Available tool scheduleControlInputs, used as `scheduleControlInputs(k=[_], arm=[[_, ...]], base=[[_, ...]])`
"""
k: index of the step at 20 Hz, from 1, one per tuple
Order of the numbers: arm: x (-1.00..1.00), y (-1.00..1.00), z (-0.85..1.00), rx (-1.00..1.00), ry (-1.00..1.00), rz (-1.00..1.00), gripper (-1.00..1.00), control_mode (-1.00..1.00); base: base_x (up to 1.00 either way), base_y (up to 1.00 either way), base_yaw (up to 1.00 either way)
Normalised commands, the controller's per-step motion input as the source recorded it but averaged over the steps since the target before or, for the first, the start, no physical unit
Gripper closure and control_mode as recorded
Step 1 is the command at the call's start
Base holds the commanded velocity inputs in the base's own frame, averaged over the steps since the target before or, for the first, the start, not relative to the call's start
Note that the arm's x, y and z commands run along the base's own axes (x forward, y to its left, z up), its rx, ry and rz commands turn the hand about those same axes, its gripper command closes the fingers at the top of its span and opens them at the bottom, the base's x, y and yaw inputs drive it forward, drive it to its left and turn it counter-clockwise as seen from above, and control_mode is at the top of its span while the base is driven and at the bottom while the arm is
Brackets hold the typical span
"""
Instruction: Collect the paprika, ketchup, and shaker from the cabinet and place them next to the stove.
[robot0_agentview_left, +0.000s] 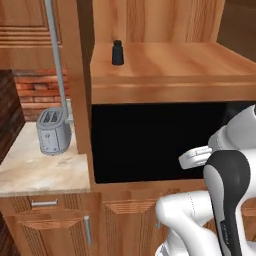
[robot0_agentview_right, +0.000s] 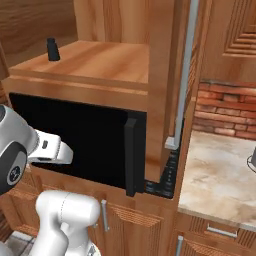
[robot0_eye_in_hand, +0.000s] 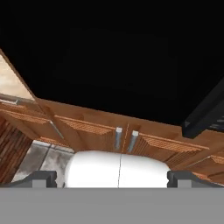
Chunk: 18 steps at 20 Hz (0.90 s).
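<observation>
Your gripper (robot0_eye_in_hand: 112, 178) sits low with its fingers (robot0_eye_in_hand: 43, 178) spread wide and holding nothing, facing the microwave's (robot0_agentview_left: 165, 82) big black door, the little black shaker (robot0_agentview_left: 117, 53) stands upright on the wood shelf above, a silver toaster (robot0_agentview_left: 53, 132) on the counter (robot0_agentview_left: 40, 172) to the left

The shaker (robot0_agentview_left: 117, 53) stands alone on the cabinet (robot0_agentview_left: 170, 80) shelf, near its back left corner. Below the shelf lies the large microwave (robot0_agentview_left: 150, 140). Left of the cabinet's side panel, a toaster (robot0_agentview_left: 53, 131) sits on the counter (robot0_agentview_left: 40, 170), near its back edge, before the brick wall (robot0_agentview_left: 40, 90).
</observation>
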Motion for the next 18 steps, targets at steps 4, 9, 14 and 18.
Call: scheduleControlInputs(k=[4, 9, 14, 18], arm=[[0.0, 0.0, 0.0, 0.0, 0.0, 0.0, -1.0, 1.0], [0.0, 0.0, 0.0, 0.0, 0.0, 0.0, -1.0, 1.0], [0.0, 0.0, 0.0, 0.0, 0.0, 0.0, -1.0, 1.0], [0.0, 0.0, 0.0, 0.0, 0.0, 0.0, -1.0, 1.0]], base=[[0.35, 0.0, -0.32], [0.43, 0.01, -0.27], [0.39, 0.02, -0.19], [0.27, 0.14, -0.09]])
